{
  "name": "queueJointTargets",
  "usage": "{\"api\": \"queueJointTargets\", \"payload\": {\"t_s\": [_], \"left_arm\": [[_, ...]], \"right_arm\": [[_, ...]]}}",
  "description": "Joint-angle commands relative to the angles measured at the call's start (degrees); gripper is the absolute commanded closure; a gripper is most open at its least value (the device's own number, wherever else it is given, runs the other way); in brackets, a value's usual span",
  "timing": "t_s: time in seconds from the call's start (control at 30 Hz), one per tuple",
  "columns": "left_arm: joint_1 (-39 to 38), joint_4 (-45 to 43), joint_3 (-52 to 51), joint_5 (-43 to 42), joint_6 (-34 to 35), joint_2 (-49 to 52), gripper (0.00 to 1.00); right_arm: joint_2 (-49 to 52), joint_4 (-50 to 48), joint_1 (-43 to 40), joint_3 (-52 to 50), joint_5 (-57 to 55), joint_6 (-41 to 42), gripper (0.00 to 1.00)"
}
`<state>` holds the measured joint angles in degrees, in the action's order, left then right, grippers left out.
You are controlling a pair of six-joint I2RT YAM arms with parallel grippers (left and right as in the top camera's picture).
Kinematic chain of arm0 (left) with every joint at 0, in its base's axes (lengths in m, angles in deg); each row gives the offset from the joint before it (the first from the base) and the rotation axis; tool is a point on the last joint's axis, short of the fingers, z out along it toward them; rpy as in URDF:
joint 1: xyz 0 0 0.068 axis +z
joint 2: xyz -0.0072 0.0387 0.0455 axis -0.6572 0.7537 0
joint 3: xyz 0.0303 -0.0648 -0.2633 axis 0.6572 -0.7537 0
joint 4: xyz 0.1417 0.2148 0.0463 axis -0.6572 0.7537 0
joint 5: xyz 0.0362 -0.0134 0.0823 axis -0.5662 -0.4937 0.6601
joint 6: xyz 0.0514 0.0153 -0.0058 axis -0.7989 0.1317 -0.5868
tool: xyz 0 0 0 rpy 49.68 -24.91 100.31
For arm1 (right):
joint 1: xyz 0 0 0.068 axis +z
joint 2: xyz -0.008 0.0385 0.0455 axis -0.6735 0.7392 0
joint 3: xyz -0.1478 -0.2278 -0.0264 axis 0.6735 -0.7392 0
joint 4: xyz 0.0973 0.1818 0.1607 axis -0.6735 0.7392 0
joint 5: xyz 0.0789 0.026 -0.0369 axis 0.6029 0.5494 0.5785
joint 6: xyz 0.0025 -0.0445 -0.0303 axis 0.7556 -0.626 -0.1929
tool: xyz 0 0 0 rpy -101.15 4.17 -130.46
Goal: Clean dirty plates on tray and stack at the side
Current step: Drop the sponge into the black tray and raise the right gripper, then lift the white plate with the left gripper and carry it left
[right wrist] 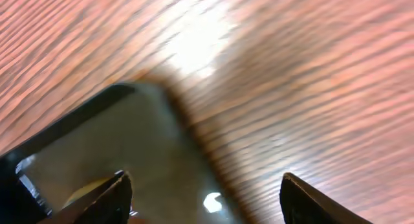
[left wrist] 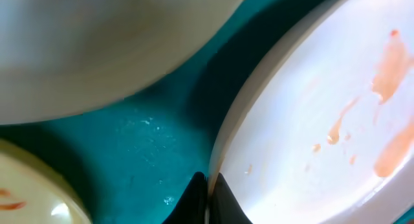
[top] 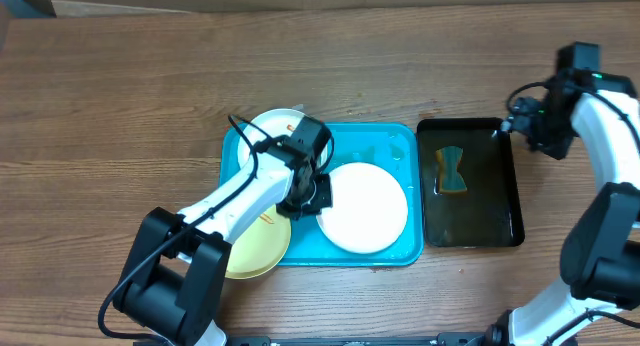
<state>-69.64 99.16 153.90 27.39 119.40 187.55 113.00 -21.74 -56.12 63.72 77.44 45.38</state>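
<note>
The turquoise tray (top: 395,146) lies mid-table. A white plate (top: 365,208) with orange smears lies in it. It also shows in the left wrist view (left wrist: 310,120). My left gripper (top: 312,193) is shut on that plate's left rim, one finger on each side (left wrist: 208,193). A second white plate (top: 268,126) lies at the tray's far left corner. The pale yellow plate (top: 255,251) overhangs the tray's near left edge, and its smeared rim shows in the left wrist view (left wrist: 26,195). My right gripper (top: 512,123) is open and empty above the black tray's far right corner (right wrist: 207,195).
The narrow black tray (top: 495,201) stands right of the turquoise one, with a yellow-and-green sponge (top: 453,171) lying in it. Bare wooden table (top: 120,116) surrounds both trays.
</note>
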Motion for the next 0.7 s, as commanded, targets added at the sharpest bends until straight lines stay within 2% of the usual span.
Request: {"api": "queueJointTargets", "payload": {"t_s": [0.0, 0.27, 0.4, 0.5, 0.67], "left_arm": [[0.92, 2.47, 6.03, 3.87, -2.69, 0.59, 0.96], [1.20, 5.22, 16.33, 9.31, -9.09, 0.59, 0.96], [0.09, 2.03, 18.73, 13.07, -9.27, 0.59, 0.96], [-1.53, -2.36, 19.06, 13.42, -9.94, 0.59, 0.96], [-5.73, -9.31, 19.06, 19.61, -11.43, 0.59, 0.96]], "right_arm": [[-0.55, 0.39, -2.12, 1.01, 0.48, 0.31, 0.26], [-0.55, 0.13, -5.81, 0.90, -0.13, 0.31, 0.23], [-0.55, 0.02, -5.88, 0.00, -0.13, 0.28, 0.23], [-0.55, -0.98, -5.88, -1.25, -0.20, 0.26, 0.10], [-0.52, -6.03, -6.12, -3.96, -1.07, 0.28, 0.08]]}}
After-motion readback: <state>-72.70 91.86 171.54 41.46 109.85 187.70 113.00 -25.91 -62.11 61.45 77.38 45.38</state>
